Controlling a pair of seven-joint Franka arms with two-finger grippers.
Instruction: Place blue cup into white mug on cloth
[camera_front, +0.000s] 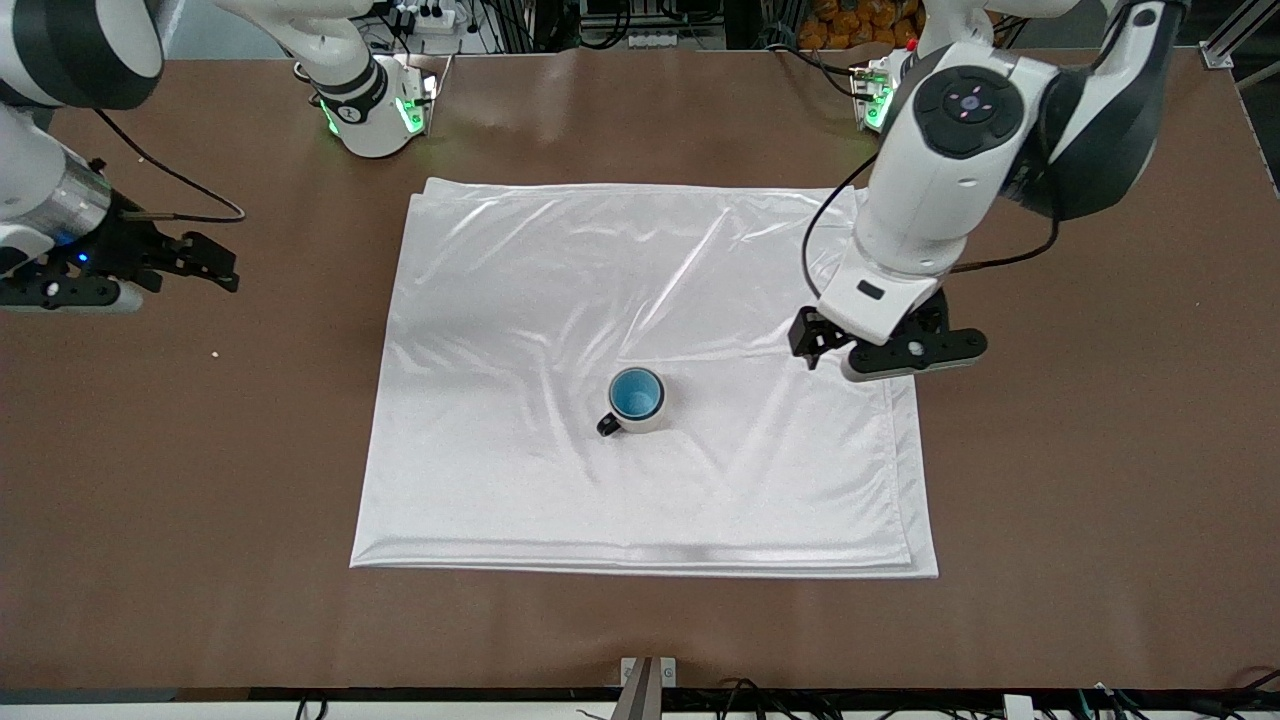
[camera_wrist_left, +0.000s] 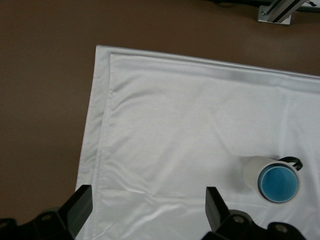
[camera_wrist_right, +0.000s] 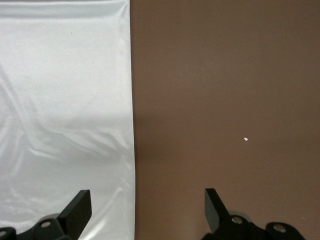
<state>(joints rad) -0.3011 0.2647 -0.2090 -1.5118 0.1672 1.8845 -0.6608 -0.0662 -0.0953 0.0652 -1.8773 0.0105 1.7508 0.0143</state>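
Note:
The blue cup (camera_front: 636, 393) sits inside the white mug (camera_front: 645, 422), which stands upright on the cloth (camera_front: 560, 280) with its black handle toward the front camera. In the left wrist view the blue cup (camera_wrist_left: 278, 184) shows nested in the mug (camera_wrist_left: 254, 172) on the cloth (camera_wrist_left: 190, 125). My left gripper (camera_front: 815, 345) is open and empty, up over the cloth's edge toward the left arm's end, apart from the mug; it also shows in the left wrist view (camera_wrist_left: 148, 200). My right gripper (camera_front: 205, 262) is open and empty over bare table at the right arm's end; in the right wrist view it (camera_wrist_right: 147, 202) looks down on the cloth's edge (camera_wrist_right: 65, 100).
The brown table (camera_front: 1100, 450) surrounds the cloth. A small white speck (camera_front: 214, 353) lies on the table near the right gripper and shows in the right wrist view (camera_wrist_right: 246, 139). The arm bases (camera_front: 375, 110) stand along the table's edge farthest from the front camera. A metal bracket (camera_front: 647, 680) sits at the edge nearest it.

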